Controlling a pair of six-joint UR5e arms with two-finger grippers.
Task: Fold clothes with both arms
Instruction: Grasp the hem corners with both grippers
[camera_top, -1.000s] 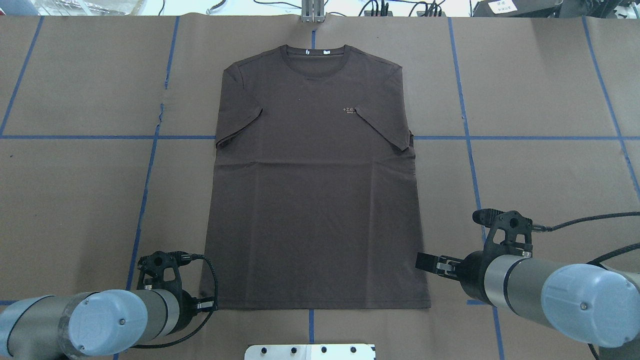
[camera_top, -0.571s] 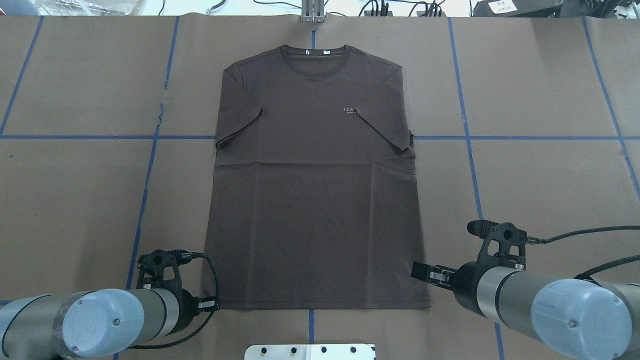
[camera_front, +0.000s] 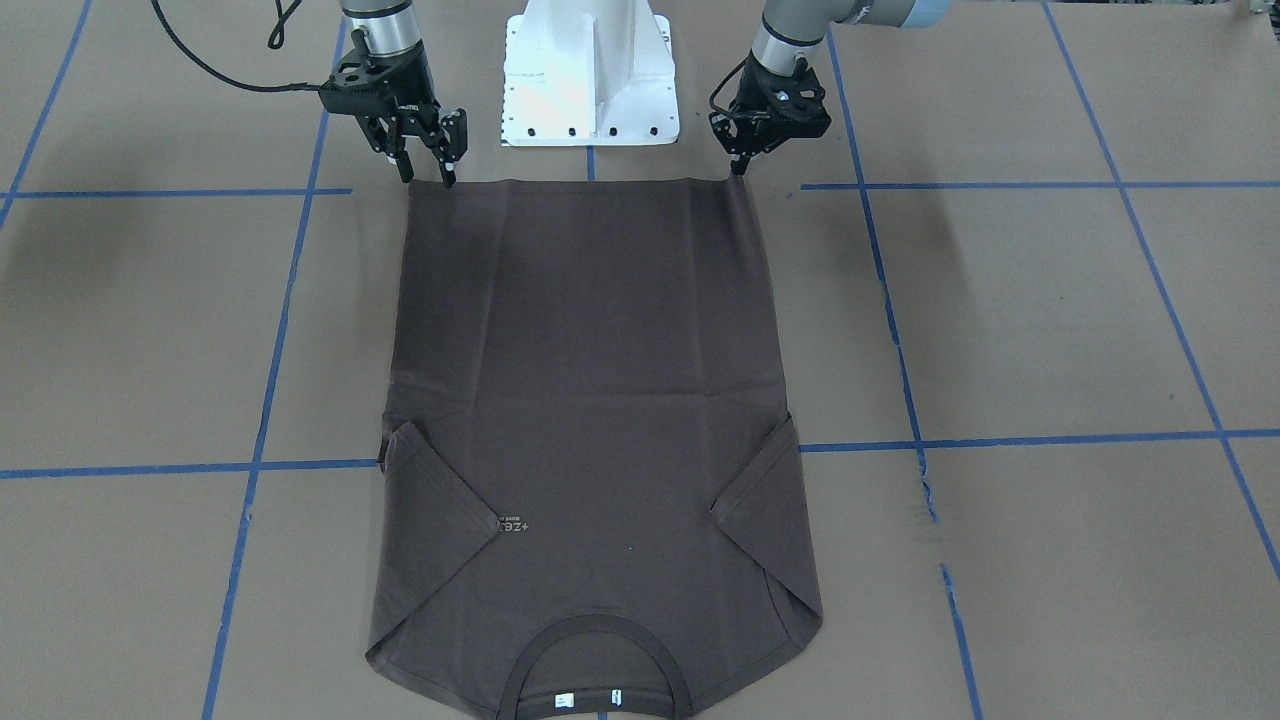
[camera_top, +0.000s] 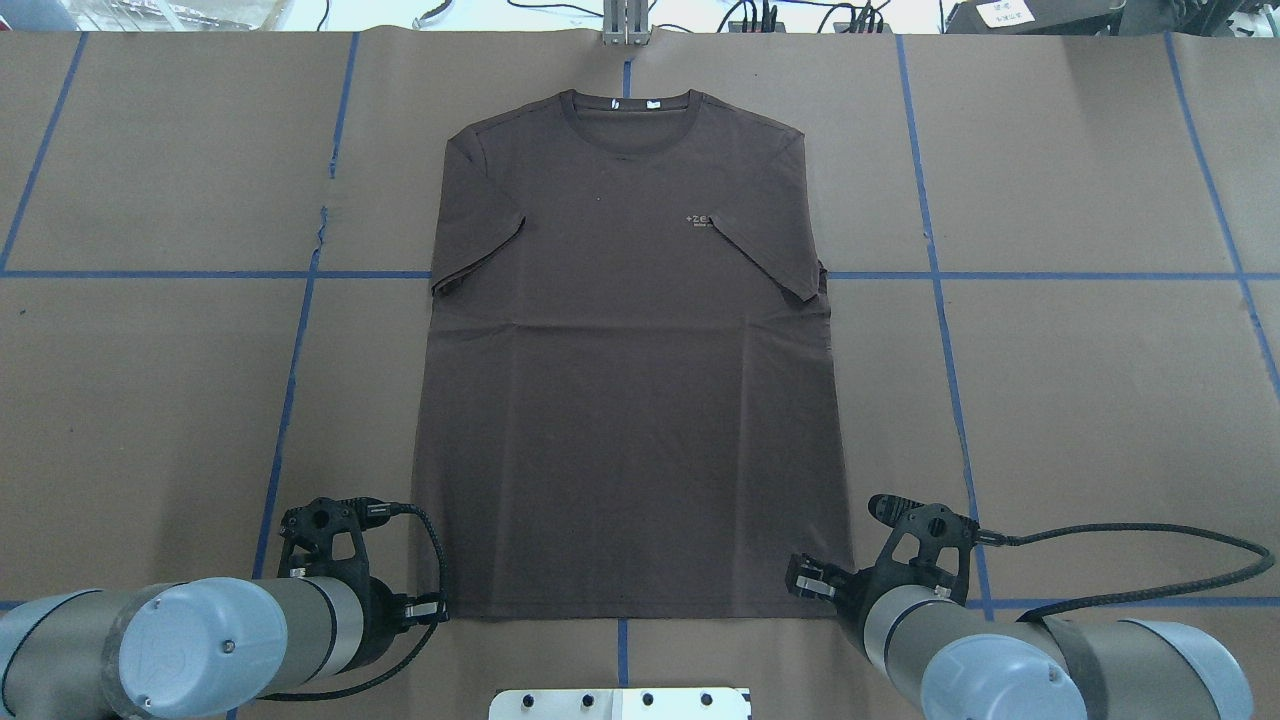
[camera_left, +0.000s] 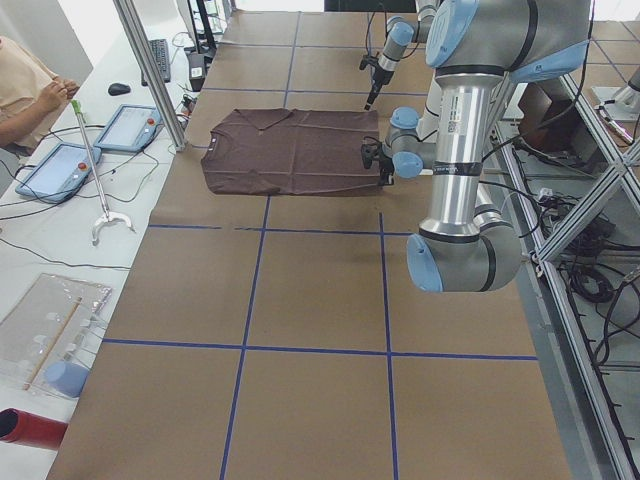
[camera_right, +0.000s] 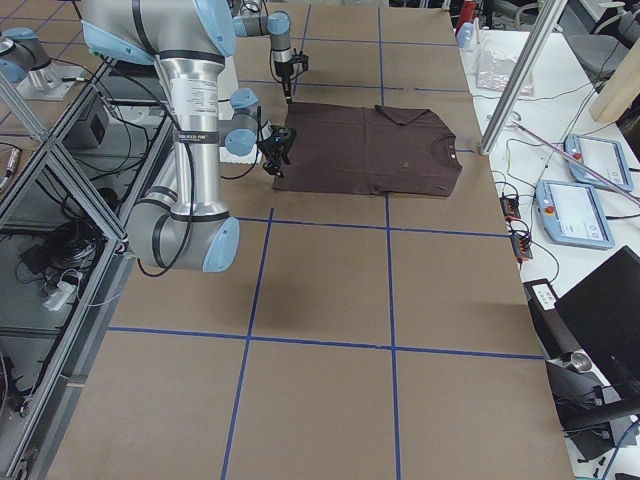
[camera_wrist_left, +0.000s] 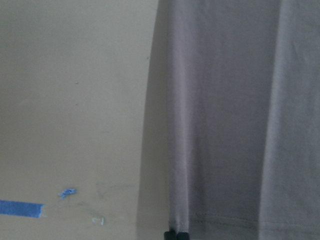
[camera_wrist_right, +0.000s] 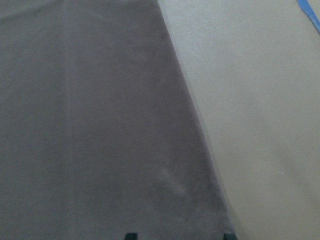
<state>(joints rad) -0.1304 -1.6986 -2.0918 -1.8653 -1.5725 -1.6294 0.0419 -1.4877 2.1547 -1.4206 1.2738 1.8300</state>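
The dark brown T-shirt (camera_top: 630, 400) lies flat on the table with its collar away from the robot and both sleeves folded inward; it also shows in the front view (camera_front: 590, 350). My left gripper (camera_front: 738, 172) points down at the hem's left corner (camera_top: 440, 607). In the left wrist view (camera_wrist_left: 176, 234) its fingertips are together at the hem edge. My right gripper (camera_front: 430, 170) is open over the hem's right corner (camera_top: 805, 580). In the right wrist view (camera_wrist_right: 179, 235) its tips stand wide apart over the cloth (camera_wrist_right: 100, 125).
The white pedestal base (camera_front: 590, 90) stands just behind the hem. Blue tape lines (camera_top: 940, 300) cross the brown table cover. In the left side view an operator (camera_left: 30, 90), tablets (camera_left: 130, 125) and a metal post (camera_left: 150, 70) are at the table's far edge.
My right arm has moved back toward the robot and inward, from beside the shirt's right edge to the hem's right corner. My left gripper has shifted slightly toward the shirt.
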